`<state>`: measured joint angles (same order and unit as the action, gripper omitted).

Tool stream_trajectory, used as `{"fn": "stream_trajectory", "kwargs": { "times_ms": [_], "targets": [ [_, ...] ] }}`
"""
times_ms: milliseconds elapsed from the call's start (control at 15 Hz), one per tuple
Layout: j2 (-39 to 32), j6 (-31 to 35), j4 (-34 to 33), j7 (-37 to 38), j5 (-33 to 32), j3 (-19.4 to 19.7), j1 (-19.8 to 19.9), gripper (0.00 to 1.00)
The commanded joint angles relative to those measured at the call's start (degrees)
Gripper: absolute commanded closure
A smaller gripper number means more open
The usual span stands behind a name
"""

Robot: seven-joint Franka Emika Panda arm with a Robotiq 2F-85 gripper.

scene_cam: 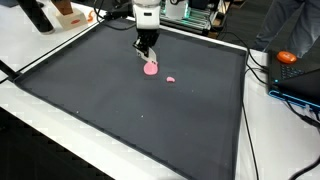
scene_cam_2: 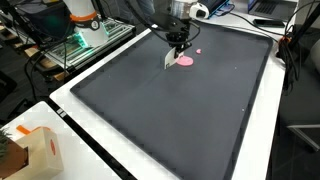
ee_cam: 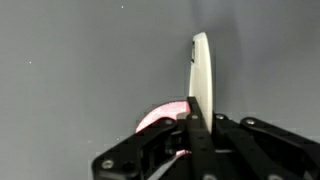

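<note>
The gripper [ee_cam: 195, 122] is seen closed nearly all the way. Its jaws are pinched on the upper end of a white strip [ee_cam: 201, 70], which is held edge-on and sticks out past the fingertips. In an exterior view the white strip [scene_cam_2: 168, 61] hangs below the gripper [scene_cam_2: 177, 46], w/ its free end at or just above the mat; contact can't be told.

Handling, as judged: the strip looks thin, flat and light. It is prob. stiff, since no sag is seen along its free length. A smooth face is suggested, so slip or twist in the pinch is poss. if it is pressed sideways. The best hold is judged to be across the flat faces near one end, as it is taken now.

Just beside the strip, partly hidden behind the fingers in the wrist view, lies a pink round piece [ee_cam: 162, 115]. It lies low on the mat [scene_cam: 120, 115] and looks light; whether soft or hard can't be told. Given the low profile, a grip from above across the rim is judged awkward.

Both exterior views place the pink round piece [scene_cam: 151, 69] near the middle of the mat. A small pink bit [scene_cam: 171, 79] lies near it, not touching.

Count: 1 white strip, 1 pink round piece, 1 small pink bit. The mat is carried by a white table [scene_cam: 35, 105].
</note>
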<state>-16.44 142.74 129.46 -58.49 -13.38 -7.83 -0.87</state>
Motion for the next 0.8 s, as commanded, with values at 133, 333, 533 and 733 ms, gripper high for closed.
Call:
{"fn": "stream_trajectory", "kwargs": {
  "times_ms": [133, 333, 533, 733],
  "targets": [
    [-4.97, 0.19, -3.26, -1.58, 3.86, -2.49, -0.6, 0.99],
    [-5.59, 0.0, -4.24, -2.2, 4.76, -3.33, -0.58, 0.99],
    [-6.37, -0.53, -5.21, -2.36, 4.63, -3.71, -0.96, 0.99],
    [-6.86, -1.03, -6.09, -2.15, 3.94, -3.65, -1.46, 0.99]
  ]
}}
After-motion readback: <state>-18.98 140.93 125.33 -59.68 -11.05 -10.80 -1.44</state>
